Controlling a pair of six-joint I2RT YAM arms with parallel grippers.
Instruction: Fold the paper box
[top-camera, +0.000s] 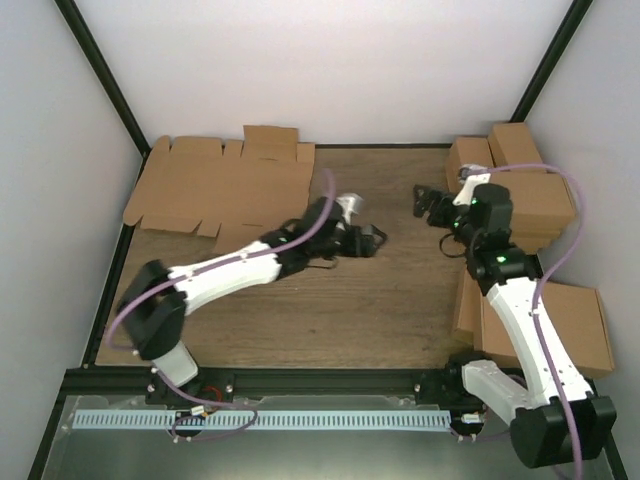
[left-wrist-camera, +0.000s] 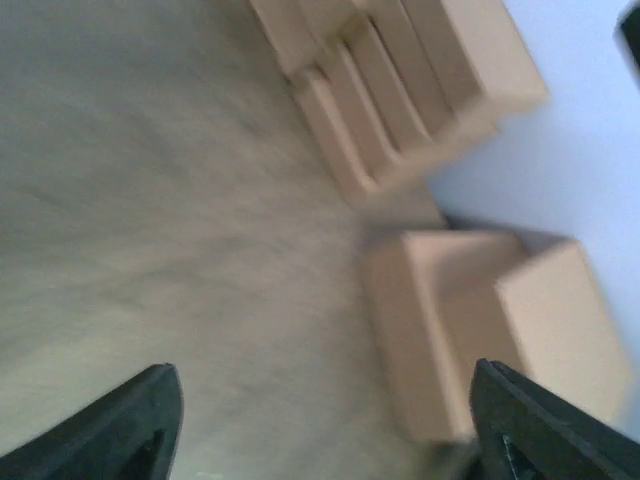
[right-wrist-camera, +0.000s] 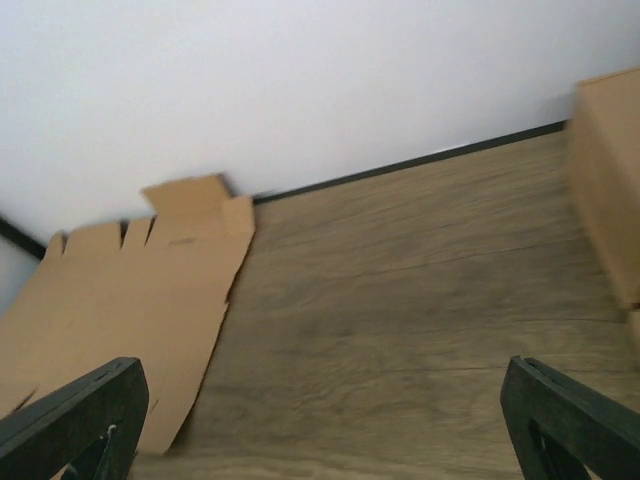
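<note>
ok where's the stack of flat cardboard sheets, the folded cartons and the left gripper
flat cardboard sheets (top-camera: 215, 185): top external view, main panel of the top sheet
folded cartons (top-camera: 542, 205): top external view, top face of a carton in the far right group
left gripper (top-camera: 374, 240): top external view, midway between its fingertips

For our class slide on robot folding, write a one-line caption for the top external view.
Left gripper and right gripper hang open over the table, between flat cardboard sheets and stacked cartons.

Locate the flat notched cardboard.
In the top view, the flat notched cardboard lies in the far-left corner of the table, to the left of and beyond the left end effector.
</note>
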